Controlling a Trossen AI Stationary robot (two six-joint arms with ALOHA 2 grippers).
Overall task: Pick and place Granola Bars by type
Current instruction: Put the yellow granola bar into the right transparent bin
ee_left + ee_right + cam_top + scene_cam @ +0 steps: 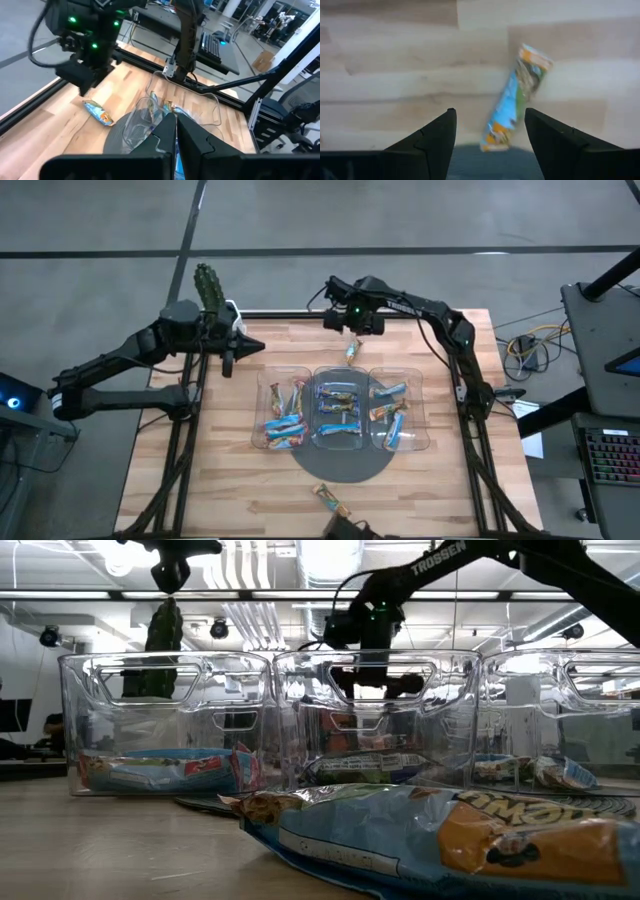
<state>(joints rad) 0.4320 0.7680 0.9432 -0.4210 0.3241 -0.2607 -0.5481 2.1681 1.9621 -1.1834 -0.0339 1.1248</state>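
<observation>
The right gripper (490,135) is held with its fingers (432,137) wide apart and nothing between them. It is hung over the far part of the table (250,480), just above one loose bar (516,97). That bar is laid on bare wood just past the far wall of the tray (428,442), with open wood on both sides of it. The far table edge is close behind the gripper.

The left gripper (176,131) is held with its fingers (192,137) pressed together, and nothing is seen in them. It is kept near the far left part of the table, left of the tray.

The clear tray is set in the middle of the table on a dark round mat (340,468). Three bins are seen in it, side by side. Blue bars (283,425) are piled in the left bin. Mixed bars (338,412) are seen in the middle bin. More bars (392,420) are laid in the right bin.

One more bar (328,498) is left alone on the wood by the near edge, well apart from the tray.
</observation>
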